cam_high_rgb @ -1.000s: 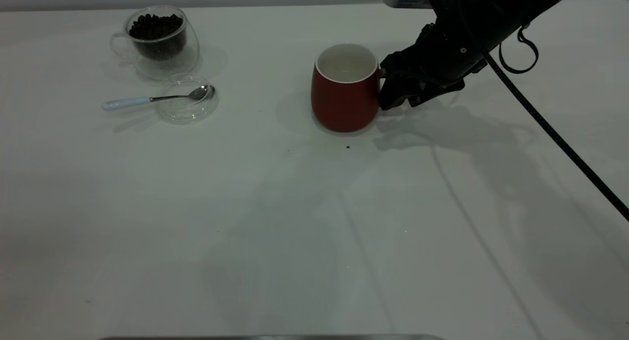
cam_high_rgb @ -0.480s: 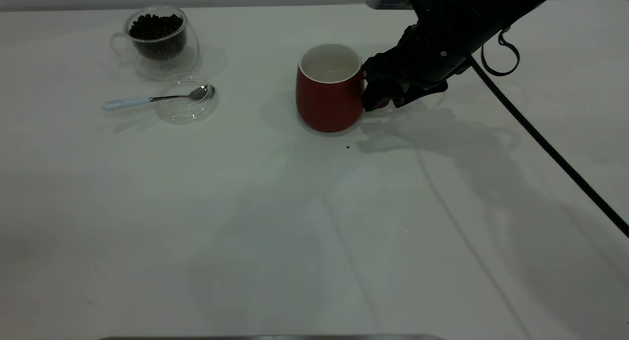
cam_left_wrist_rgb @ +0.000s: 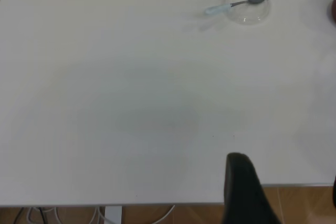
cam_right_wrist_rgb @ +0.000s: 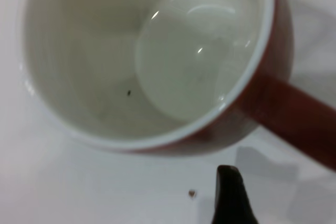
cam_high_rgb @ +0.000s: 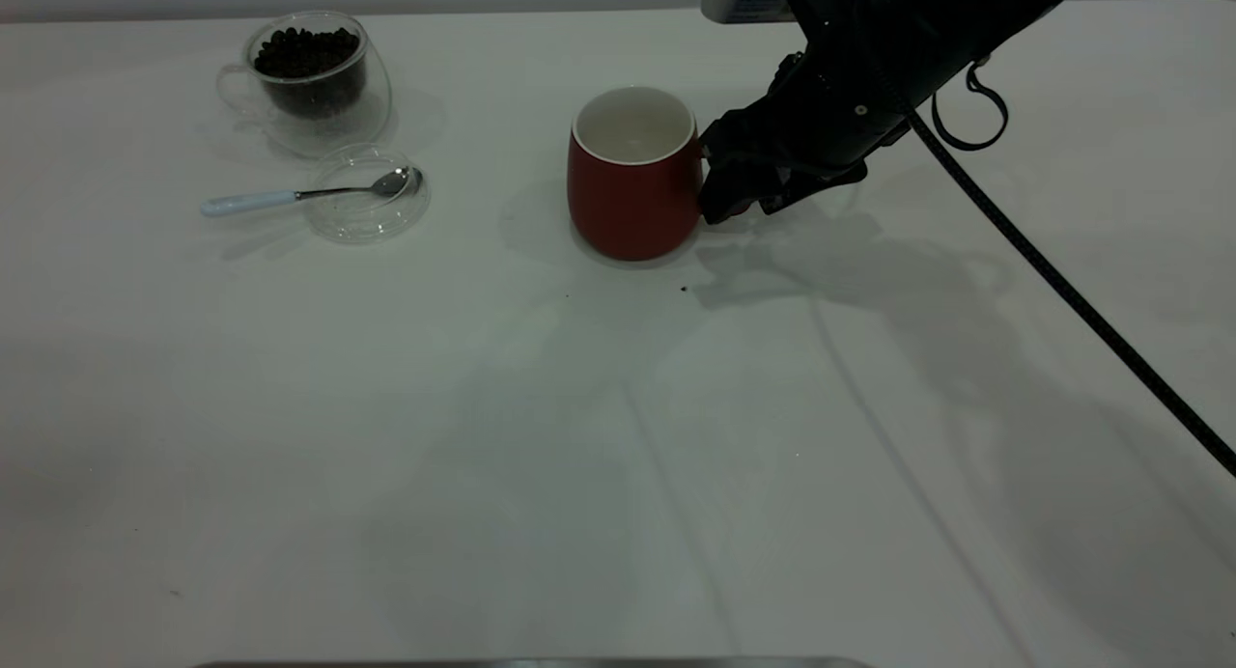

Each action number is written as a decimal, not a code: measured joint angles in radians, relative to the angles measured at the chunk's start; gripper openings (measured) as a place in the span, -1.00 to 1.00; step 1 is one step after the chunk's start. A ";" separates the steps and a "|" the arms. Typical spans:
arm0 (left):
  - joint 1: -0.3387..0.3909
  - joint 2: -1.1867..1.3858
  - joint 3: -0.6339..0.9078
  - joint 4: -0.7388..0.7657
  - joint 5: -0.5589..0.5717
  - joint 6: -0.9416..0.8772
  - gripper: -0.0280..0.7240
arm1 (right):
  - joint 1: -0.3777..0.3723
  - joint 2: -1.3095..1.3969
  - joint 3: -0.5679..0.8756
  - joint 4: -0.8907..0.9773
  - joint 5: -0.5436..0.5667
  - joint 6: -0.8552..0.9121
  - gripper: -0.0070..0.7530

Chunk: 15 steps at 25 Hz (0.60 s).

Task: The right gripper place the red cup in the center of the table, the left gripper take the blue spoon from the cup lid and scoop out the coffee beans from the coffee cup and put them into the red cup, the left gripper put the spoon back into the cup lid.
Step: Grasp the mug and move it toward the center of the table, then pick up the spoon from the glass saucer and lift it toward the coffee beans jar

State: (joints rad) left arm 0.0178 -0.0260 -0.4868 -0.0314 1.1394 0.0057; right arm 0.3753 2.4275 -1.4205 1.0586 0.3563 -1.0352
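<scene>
Exterior view, red cup (cam_high_rgb: pixel 632 190) shifted left, right end effector (cam_high_rgb: pixel 722 180) gripping

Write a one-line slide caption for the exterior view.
Right gripper holds the empty red cup by its handle on the table; blue spoon rests on the cup lid.

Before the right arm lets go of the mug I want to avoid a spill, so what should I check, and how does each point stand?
1. red cup upright on the table: ok.
2. Cup inside free of beans: ok.
3. right gripper at the handle side: ok; its grip: cannot tell.
4. blue spoon resting on the cup lid: ok.
5. coffee cup upright, coffee beans inside: ok.
6. left gripper away from the cup: ok.
</scene>
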 joint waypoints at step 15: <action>0.000 0.000 0.000 0.000 0.000 0.000 0.30 | -0.244 -0.211 0.000 -0.190 0.709 0.182 0.39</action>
State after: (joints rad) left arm 0.0178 -0.0260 -0.4868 -0.0314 1.1394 0.0057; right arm 0.1312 2.2164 -1.4205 0.8691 1.0655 -0.8528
